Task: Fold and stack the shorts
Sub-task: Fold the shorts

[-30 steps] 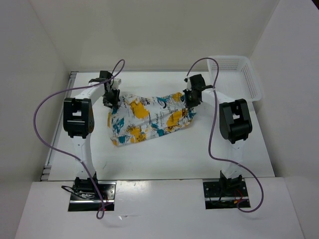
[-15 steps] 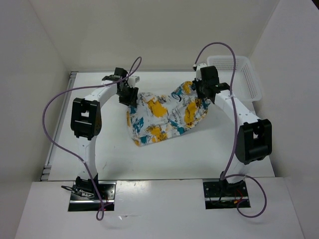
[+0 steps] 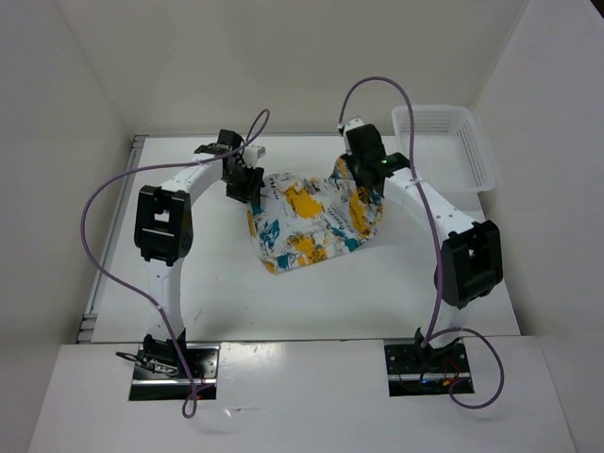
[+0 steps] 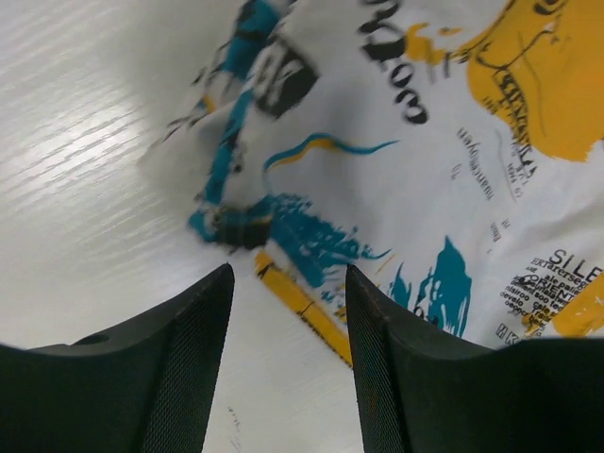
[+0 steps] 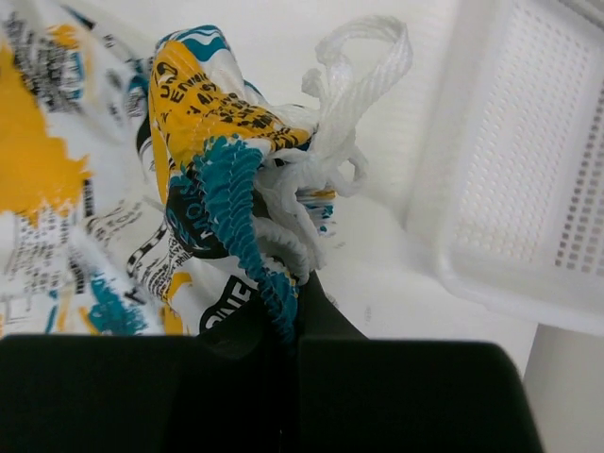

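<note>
The shorts [image 3: 316, 219] are being seen crumpled on the white table [image 3: 330, 293], slightly toward 12 o'clock from its middle. Their 10 o'clock corner is being flanked by the left gripper [image 3: 247, 186], and their 1 o'clock corner is being overlapped by the right gripper [image 3: 366, 179]. How the jaws stand is not being revealed from above. A white basket [image 3: 477, 156] is being seen at the table's 2 o'clock corner, apart from the cloth.

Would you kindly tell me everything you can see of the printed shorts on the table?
The shorts are soft white cloth printed with teal, yellow-orange and black lettering. A white drawstring loops out of the bunched edge. They lie rumpled and unfolded on the table. The right gripper is shut on the gathered edge, and the left gripper is open at the opposite edge.
</note>
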Available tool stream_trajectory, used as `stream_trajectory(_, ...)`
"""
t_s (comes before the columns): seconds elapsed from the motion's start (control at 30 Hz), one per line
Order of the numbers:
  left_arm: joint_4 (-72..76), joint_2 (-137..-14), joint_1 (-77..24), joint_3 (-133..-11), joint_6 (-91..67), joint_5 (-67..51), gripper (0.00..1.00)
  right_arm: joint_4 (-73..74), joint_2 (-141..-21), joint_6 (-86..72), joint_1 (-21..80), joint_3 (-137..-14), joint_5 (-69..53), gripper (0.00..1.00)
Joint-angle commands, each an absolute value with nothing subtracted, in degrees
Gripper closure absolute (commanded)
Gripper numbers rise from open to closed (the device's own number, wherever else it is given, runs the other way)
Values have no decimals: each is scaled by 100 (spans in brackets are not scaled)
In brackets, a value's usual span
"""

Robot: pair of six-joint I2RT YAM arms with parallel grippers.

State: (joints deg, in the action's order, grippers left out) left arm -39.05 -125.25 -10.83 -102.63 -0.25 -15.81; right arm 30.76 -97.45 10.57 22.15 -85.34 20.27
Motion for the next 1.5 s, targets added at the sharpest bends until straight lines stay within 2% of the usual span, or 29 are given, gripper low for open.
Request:
stream_trajectory(0.0, -3850, -12787, -1151, -10265, 0, -1872, 41, 3015, -10088, 1011, 2601, -9016, 2443, 100)
stream_trajectory(0.13, -3850, -13069, -1204, -10406, 0, -2065, 50, 3076, -10353, 940, 3005, -9176, 2566, 100)
stream_trajectory(0.17, -3850, -13182, -1204, -10476, 0, -2065, 60, 3076, -10354, 940, 3119, -9237, 2636, 100)
stream_trajectory(0.23, -3850, -13289, -1204, -10555, 0, -2065, 71, 3076, -10424, 827, 3409, -9369, 2637, 100)
stream_trajectory(0.27, -3850, -13367, -1204, -10608, 0, -2065, 80, 3076, -10485, 713, 3480, -9491, 2637, 100)
stream_trajectory(0.37, -3850, -13534, -1204, -10757, 0, -2118, 87, 3128, -10696, 660, 3787, -9877, 2514, 100)
stream_trajectory(0.57, -3850, -13710, -1204, -11048, 0, -2312, 90, 3068, -11390, 659, 4578, -10600, 2452, 100)
stream_trajectory(0.93, -3964, -13869, -1204, -11452, 0, -2259, 90, 2813, -12445, 659, 4921, -11118, 2399, 98)
stream_trajectory(1.0, -3964, -13869, -1204, -11504, 0, -2207, 90, 2812, -12647, 606, 4992, -11328, 2399, 91)
stream_trajectory(1.07, -4016, -13869, -1204, -11505, 0, -2145, 89, 2760, -12848, 606, 5115, -11469, 2225, 88)
stream_trajectory(1.23, -4017, -13869, -1090, -11505, 0, -1943, 86, 2873, -13025, 677, 5229, -11979, 1881, 65)
stream_trajectory(1.27, -4017, -13869, -1090, -11505, 0, -1855, 86, 2874, -13025, 746, 5290, -12093, 1750, 58)
stream_trajectory(1.3, -4017, -13817, -1090, -11505, 0, -1802, 83, 2944, -13025, 747, 5291, -12094, 1505, 41)
stream_trajectory(1.4, -4017, -13703, -976, -11505, 0, -1600, 78, 3084, -12762, 870, 5291, -12164, 1066, 34)
stream_trajectory(1.47, -4017, -13650, -976, -11558, 0, -1424, 71, 3173, -12482, 923, 5291, -12164, 827, 34)
